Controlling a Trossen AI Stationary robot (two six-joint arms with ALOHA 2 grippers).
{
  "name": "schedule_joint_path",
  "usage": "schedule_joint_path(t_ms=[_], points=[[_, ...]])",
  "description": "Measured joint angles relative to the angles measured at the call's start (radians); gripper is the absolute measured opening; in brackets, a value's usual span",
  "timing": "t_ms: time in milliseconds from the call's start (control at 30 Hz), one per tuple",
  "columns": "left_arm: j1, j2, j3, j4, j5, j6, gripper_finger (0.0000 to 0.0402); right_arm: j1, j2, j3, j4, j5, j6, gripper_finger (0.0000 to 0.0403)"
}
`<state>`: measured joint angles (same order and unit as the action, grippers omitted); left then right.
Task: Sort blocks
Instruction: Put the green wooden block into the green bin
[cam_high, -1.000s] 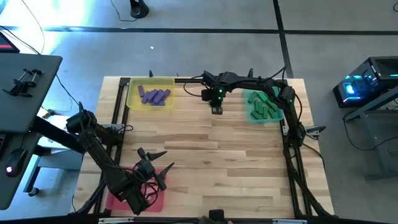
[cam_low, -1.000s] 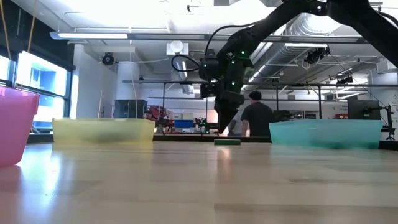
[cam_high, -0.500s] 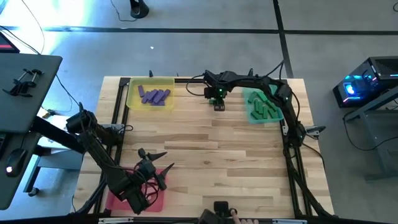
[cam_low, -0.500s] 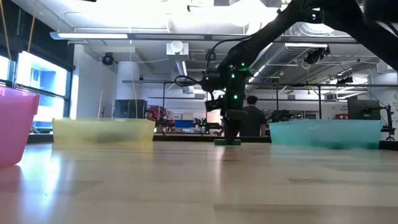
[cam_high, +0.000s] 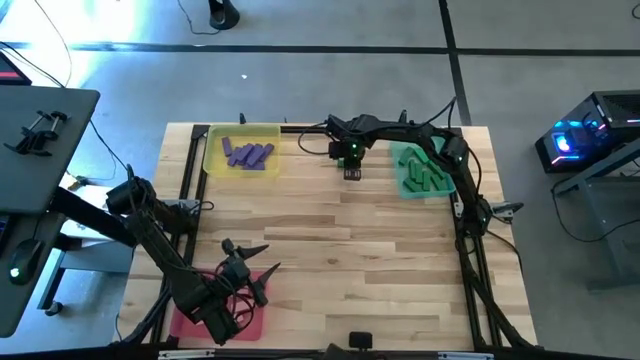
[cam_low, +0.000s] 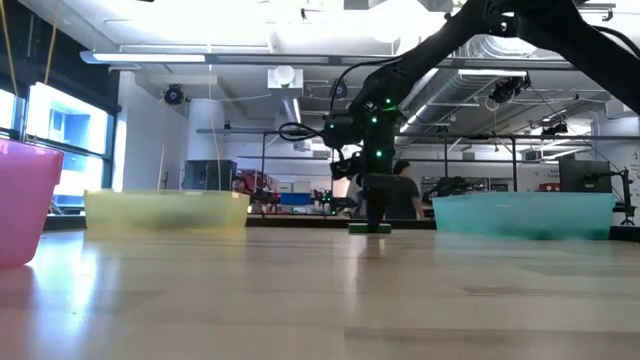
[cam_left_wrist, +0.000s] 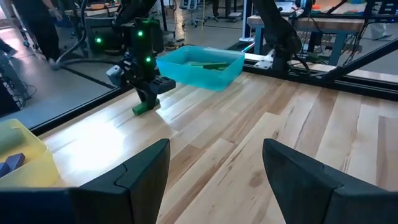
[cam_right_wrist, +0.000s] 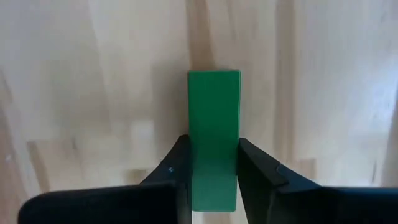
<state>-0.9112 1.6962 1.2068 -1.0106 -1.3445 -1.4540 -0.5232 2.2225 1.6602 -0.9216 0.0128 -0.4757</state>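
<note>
Between two trays, right hand (cam_right_wrist: 212, 171) grips one green block (cam_right_wrist: 214, 124).

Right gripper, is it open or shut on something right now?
Shut on a green block: the right gripper has both fingers pressed against the block's sides, down at the table between the yellow and teal trays.

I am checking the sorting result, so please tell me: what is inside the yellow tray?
The yellow tray holds several purple blocks lying flat, seen from above. In the low view its cloudy wall hides them. No other colour shows inside.
</note>
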Motion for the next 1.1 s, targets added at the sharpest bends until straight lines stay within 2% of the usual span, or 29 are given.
schedule_joint_path(t_ms=[133,333,567,867,967,1100], points=[[0.0,0.0,0.0,0.002,-0.001,0.0,0.0243,0.035,-0.063,-0.014,-0.071,0.006,0.005,0.0063],[0.0,0.0,0.0,0.012,0.001,0.0,0.0243,0.087,-0.251,-0.007,-0.084,0.006,-0.008,0.0063],[-0.007,0.0,0.0,0.025,0.002,0.0,0.0243,0.109,-0.502,-0.006,-0.121,0.168,0.02,0.0063],[-0.014,0.0,0.0,0.03,0.001,0.0,0.0243,-0.055,-0.761,-0.032,-0.247,0.249,0.252,0.0063],[-0.014,0.0,0.0,0.03,0.0,0.0,0.0243,-0.125,-0.836,-0.116,-0.251,0.273,0.317,0.0063],[-0.014,0.013,0.001,0.032,-0.002,0.0,0.0243,-0.227,-0.915,-0.302,-0.222,0.267,0.401,0.0063]])
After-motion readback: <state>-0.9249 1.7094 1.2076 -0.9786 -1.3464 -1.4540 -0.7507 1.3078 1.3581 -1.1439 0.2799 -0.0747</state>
